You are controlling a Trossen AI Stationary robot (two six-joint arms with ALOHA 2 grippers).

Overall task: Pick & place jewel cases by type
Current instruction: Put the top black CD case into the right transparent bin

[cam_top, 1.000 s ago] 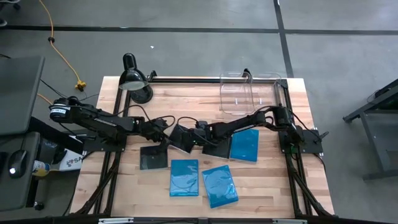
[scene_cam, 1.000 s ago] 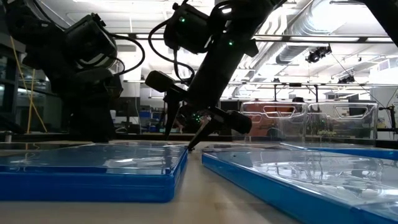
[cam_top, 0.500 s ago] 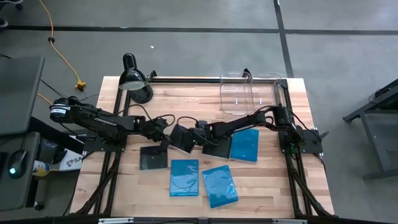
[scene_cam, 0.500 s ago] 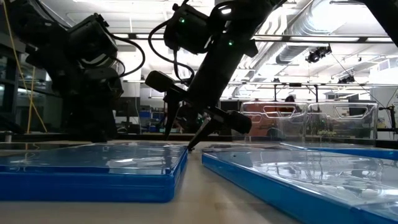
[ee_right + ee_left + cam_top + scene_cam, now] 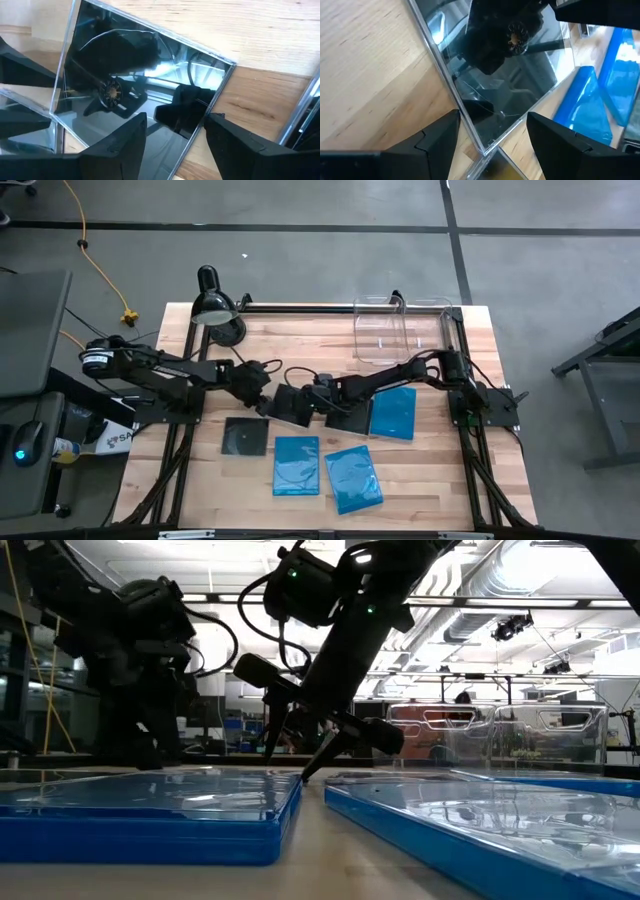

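wooden table [image 5: 300, 330] carries one blue jewel case further back and two near its front edge, with a black jewel case [image 5: 244, 436] just beside them. toward the table's middle, left pincer [image 5: 268, 401] and right pincer [image 5: 305, 402] both stand released over another black case [image 5: 290, 406].

My wooden table [image 5: 300, 330] carries three blue cases — one [image 5: 296, 465] near the front, a second [image 5: 353, 478] just beside it, a third [image 5: 394, 413] further back toward my right arm. A black case [image 5: 245, 437] lies flat by the first blue one. A black lamp [image 5: 215, 307] and a clear bin [image 5: 380, 335] stand along the far edge.
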